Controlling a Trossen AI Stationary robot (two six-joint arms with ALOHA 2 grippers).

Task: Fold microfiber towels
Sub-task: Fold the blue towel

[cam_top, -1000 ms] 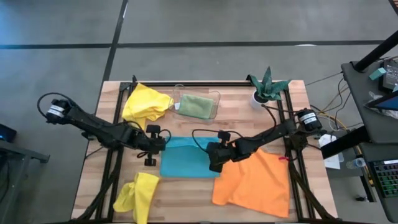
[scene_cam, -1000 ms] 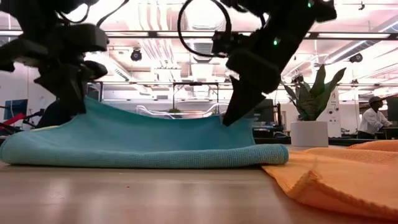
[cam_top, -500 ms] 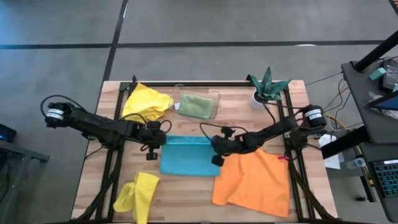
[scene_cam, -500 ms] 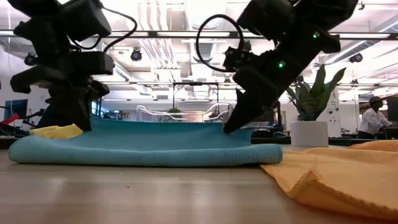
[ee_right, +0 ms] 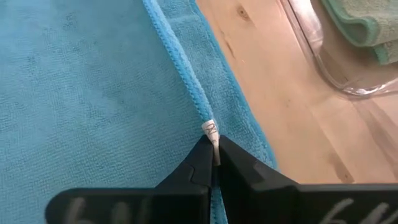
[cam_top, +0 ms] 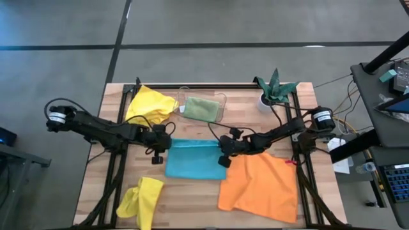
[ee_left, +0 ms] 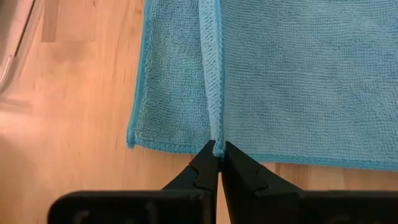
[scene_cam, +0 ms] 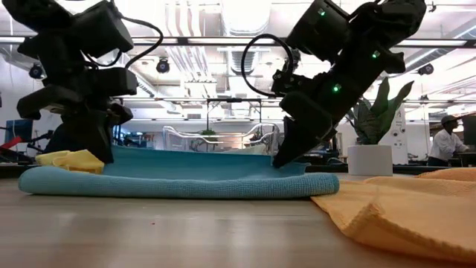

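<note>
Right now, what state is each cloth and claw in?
Blue towel: folded over, flat on table, pinched at both top corners.
Left claw: shut on blue towel.
Right claw: shut on blue towel.
Orange towel: spread, unfolded.
Yellow towels: crumpled.
Green towel: folded, in tray.

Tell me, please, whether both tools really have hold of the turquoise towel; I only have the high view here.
Observer: Yes. The left wrist view shows the left tool shut on the turquoise towel, at its upper hem.
Operator: And the right one?
Observer: The right tool is shut on the hem just below a small white tag.
Operator: Is the towel lifted?
Observer: Hardly. In the low view it lies doubled on the table, the pinched edge barely raised.
</note>
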